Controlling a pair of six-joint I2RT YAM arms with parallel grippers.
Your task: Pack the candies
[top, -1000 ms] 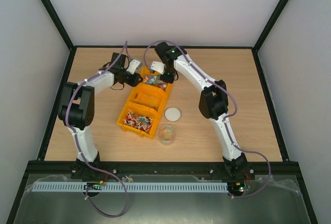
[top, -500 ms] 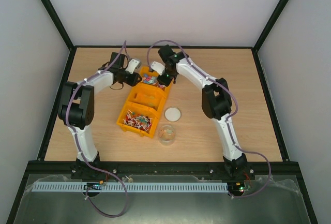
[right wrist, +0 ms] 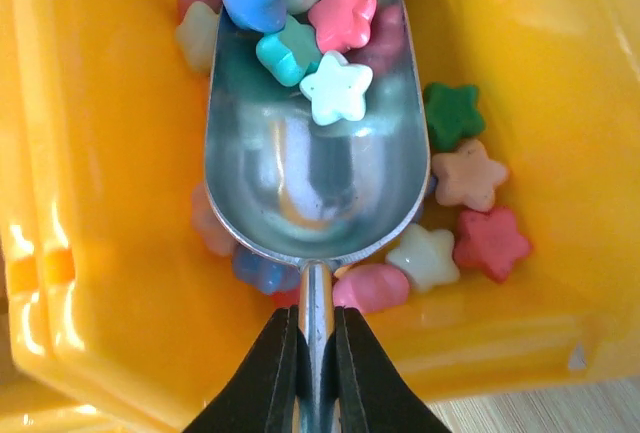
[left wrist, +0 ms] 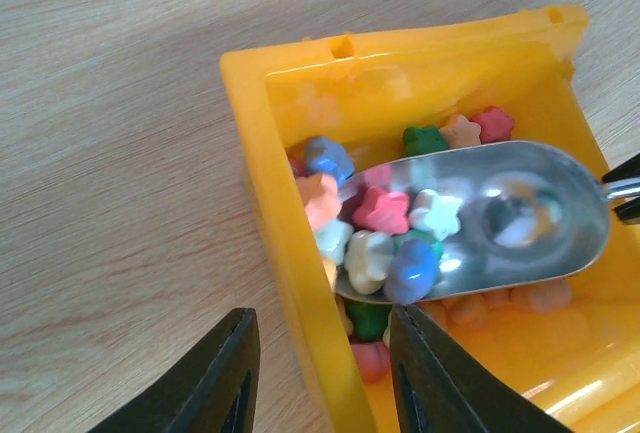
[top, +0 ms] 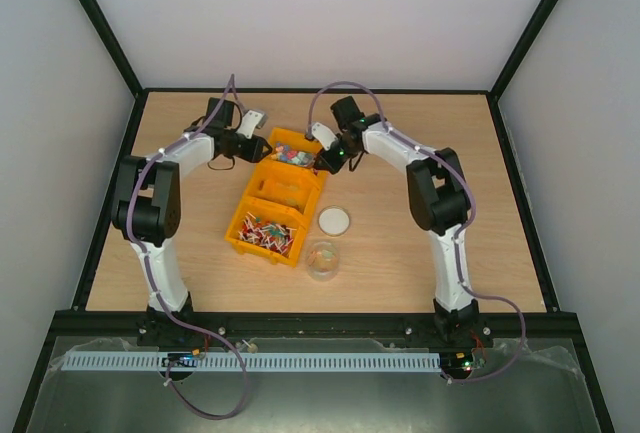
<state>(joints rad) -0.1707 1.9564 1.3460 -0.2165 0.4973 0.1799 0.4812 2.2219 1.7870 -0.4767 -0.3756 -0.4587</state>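
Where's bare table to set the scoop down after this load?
Bare table between lid, jar and right arm; also between yellow bins and left arm. Crowded at the far bin, where left claw and right claw converge.

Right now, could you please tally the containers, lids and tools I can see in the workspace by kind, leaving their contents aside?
Yellow bins: 3
Clear jar: 1
Round lid: 1
Metal scoop: 1
Total: 6
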